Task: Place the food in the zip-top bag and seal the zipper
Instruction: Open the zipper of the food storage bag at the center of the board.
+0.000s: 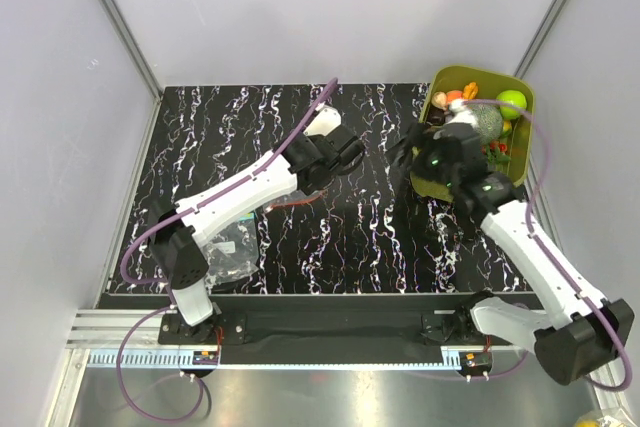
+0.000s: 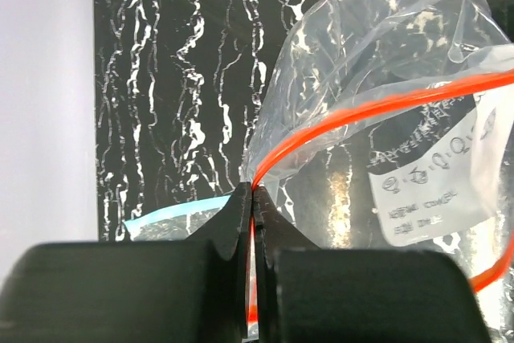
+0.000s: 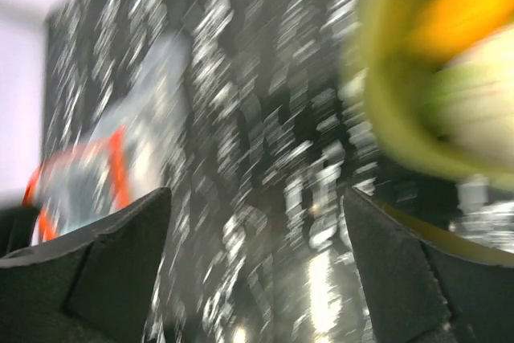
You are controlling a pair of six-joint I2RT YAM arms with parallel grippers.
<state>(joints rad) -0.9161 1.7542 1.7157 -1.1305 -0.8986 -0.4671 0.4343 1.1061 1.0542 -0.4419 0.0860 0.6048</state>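
My left gripper, near the table's middle in the top view, is shut on the red-orange zipper at one corner of the clear zip-top bag. The bag's mouth gapes open beyond the fingers. The bag also shows blurred at the left of the right wrist view. My right gripper is open and empty, just left of the olive tub in the top view. The food lies in the tub: a green apple, a netted melon, a carrot.
The olive-green tub stands at the back right corner, and its wall fills the upper right of the right wrist view. A second clear bag lies near the left arm's base; its teal-blue strip shows beside my left fingers.
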